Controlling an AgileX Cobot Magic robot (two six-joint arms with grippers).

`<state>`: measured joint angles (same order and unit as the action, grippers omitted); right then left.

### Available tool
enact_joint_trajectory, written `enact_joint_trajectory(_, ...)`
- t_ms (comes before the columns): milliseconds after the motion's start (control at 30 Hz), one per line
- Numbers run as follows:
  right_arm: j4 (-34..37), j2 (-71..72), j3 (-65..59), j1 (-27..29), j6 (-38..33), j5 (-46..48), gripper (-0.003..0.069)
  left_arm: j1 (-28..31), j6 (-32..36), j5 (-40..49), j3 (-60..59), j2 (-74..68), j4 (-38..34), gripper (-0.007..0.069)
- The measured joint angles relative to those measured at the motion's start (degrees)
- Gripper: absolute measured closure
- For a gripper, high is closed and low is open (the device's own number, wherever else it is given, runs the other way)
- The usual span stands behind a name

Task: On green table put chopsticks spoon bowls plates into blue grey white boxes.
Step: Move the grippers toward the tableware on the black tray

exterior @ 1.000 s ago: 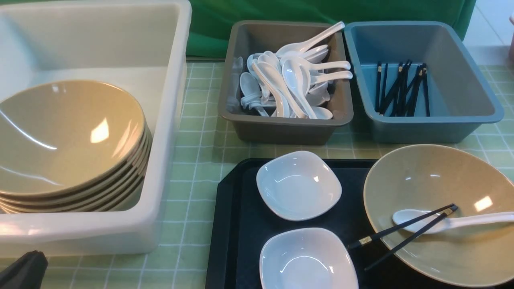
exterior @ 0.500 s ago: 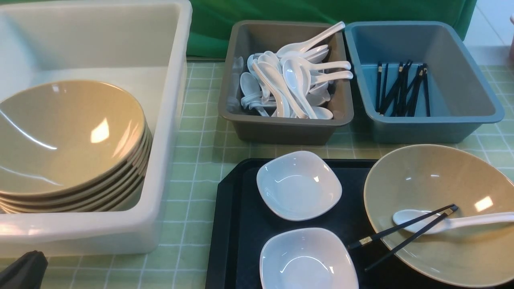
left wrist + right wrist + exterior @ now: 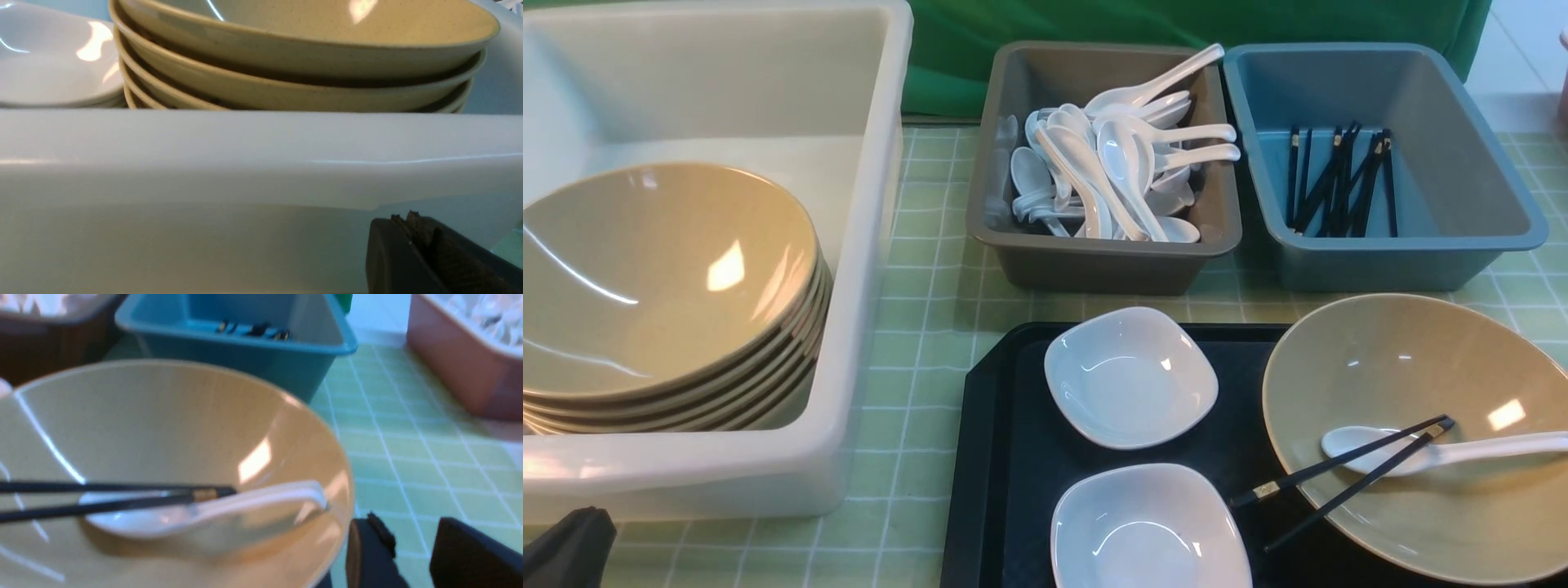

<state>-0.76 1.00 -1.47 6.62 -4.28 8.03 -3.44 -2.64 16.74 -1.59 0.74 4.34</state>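
A tan bowl (image 3: 1388, 367) stands on the black tray (image 3: 1005, 457), with a white spoon (image 3: 1486, 447) and two black chopsticks (image 3: 1339, 474) lying in it. Two white square plates (image 3: 1131, 376) (image 3: 1147, 527) sit beside it on the tray. My right gripper (image 3: 408, 526) is open and empty, just outside the bowl's rim (image 3: 339, 522) near the spoon's handle (image 3: 286, 494). My left gripper (image 3: 404, 218) is shut and empty, low against the white box's outer wall (image 3: 245, 183). That box holds stacked tan bowls (image 3: 662, 269) and white plates (image 3: 53, 69).
The grey box (image 3: 1094, 269) holds several white spoons and the blue box (image 3: 1462, 163) holds black chopsticks; both stand behind the tray. A pink box (image 3: 461, 363) stands on the green table to the right of the bowl.
The left gripper's tip has shifted very slightly at the bottom left corner of the front view. Nothing else has moved.
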Motion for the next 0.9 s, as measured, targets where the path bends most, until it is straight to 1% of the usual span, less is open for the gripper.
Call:
enact_joint_trajectory(200,0.0,0.0,-0.04,0.0,1.27,-3.89,0.0423,0.0,0.18,-10.23,0.01,0.0,0.0,0.0627)
enact_joint_trajectory(267,0.0,0.0,-0.06,0.0,2.09,-5.31,0.0423,0.0,0.18,-11.42,0.01,0.0,0.0,0.0627)
enact_joint_trajectory(367,0.0,0.0,-0.11,0.0,5.26,-8.91,0.0423,0.0,0.18,-12.16,0.01,0.0,0.0,0.0627)
enact_joint_trajectory(433,0.0,0.0,-0.11,0.0,10.23,-13.14,0.0423,0.0,-0.06,-13.86,0.01,0.0,-0.36,0.0627)
enact_joint_trajectory(500,0.0,0.0,-0.11,0.0,15.14,-18.05,0.0423,0.0,-2.49,-18.59,0.01,0.0,-2.04,0.0627)
enact_joint_trajectory(567,0.0,0.0,-0.11,0.0,17.21,-22.21,0.0423,0.0,-5.18,-24.35,0.01,0.0,-4.34,0.0627)
enact_joint_trajectory(600,0.0,0.0,-0.11,0.0,17.67,-23.24,0.0423,0.0,-5.48,-25.85,0.01,0.0,-4.34,0.0627)
enact_joint_trajectory(633,0.0,0.0,-0.11,0.0,19.35,-26.67,0.0423,0.0,-7.74,-32.23,0.01,0.0,-5.83,0.0627)
enact_joint_trajectory(667,0.0,0.0,-0.04,0.0,20.53,-27.7,0.0423,0.0,-8.81,-36.03,0.01,0.0,-6.45,0.0627)
enact_joint_trajectory(733,0.0,0.0,2.03,0.0,22.7,-26.03,0.0423,0.0,-10.0,-40.26,0.24,0.0,-7.29,0.0627)
enact_joint_trajectory(767,0.0,0.0,2.85,0.0,22.99,-25.45,0.0423,0.0,-10.14,-40.38,0.53,0.0,-7.43,0.0627)
enact_joint_trajectory(867,0.0,-4.62,15.01,0.0,25.04,-18.6,0.0423,0.0,-10.95,-36.28,7.92,-1.47,-7.81,0.0627)
enact_joint_trajectory(900,0.0,-5.1,15.86,0.0,25.1,-18.6,0.0423,0.0,-11.01,-35.93,8.55,-2.01,-7.81,0.0627)
